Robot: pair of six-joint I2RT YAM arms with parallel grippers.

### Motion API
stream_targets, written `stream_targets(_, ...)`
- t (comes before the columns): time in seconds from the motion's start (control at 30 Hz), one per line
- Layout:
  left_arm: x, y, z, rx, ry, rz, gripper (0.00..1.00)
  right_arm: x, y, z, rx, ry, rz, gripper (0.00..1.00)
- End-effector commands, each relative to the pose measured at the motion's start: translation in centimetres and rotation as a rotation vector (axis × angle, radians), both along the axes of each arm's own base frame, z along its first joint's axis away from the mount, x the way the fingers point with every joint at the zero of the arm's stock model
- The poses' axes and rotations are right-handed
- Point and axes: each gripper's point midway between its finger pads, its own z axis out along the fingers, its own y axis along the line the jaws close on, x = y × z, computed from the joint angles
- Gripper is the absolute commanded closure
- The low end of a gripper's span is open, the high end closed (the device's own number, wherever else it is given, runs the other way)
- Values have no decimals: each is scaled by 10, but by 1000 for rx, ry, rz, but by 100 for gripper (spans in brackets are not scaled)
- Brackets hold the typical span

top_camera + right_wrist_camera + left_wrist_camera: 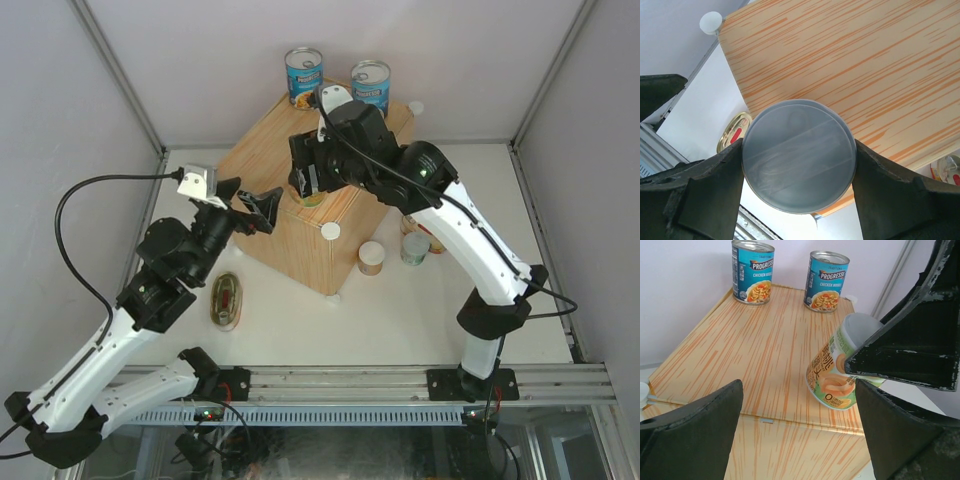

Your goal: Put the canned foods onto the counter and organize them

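Canned foods, partly shelved: two tall blue cans (pixel 304 76) (pixel 370 87) at the counter's (pixel 262 160) 12 o'clock edge; green-labelled can (pixel 832 375) clamped, tilted, in right gripper (pixel 310 186) toward 6 o'clock; small cans (pixel 371 258) (pixel 415 248) at 4 o'clock and oval tin (pixel 227 300) at 7 o'clock await; left gripper (pixel 250 208) wide, empty.

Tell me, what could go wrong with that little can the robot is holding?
1. The green-labelled can sits tilted in the right jaws, just at the near edge of the counter. If it were let go like this, it might tip over and roll off.
2. The open left jaws hover close beside it, so the two arms could bump.
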Motion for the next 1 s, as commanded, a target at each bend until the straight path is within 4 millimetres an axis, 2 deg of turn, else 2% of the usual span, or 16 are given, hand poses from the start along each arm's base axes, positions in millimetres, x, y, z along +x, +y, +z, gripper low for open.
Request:
stream_targets(0.0,0,8,4,-48,-18,32,4,-7,-8,72,182,-152,-13,88)
stream_targets(0.1,-1,10,2,-54,-12,39,5,-11,-16,80,193,-166,-19,88)
stream_targets(0.2,0,10,1,-56,-6,39,5,-13,-17,78,189,-155,-12,88)
stream_targets(0.5,-1,9,1,-73,1,37,5,-4,-6,53,145,-97,-5,87)
stream_targets(0.77,-1,8,1,-75,2,28,5,11,4,30,106,-55,-23,82)
stream_targets(0.83,-1,8,2,-73,0,28,5,15,5,25,100,-45,-31,78)
stream_targets(0.97,-1,7,2,-67,-2,27,5,20,7,20,95,-38,-39,60)
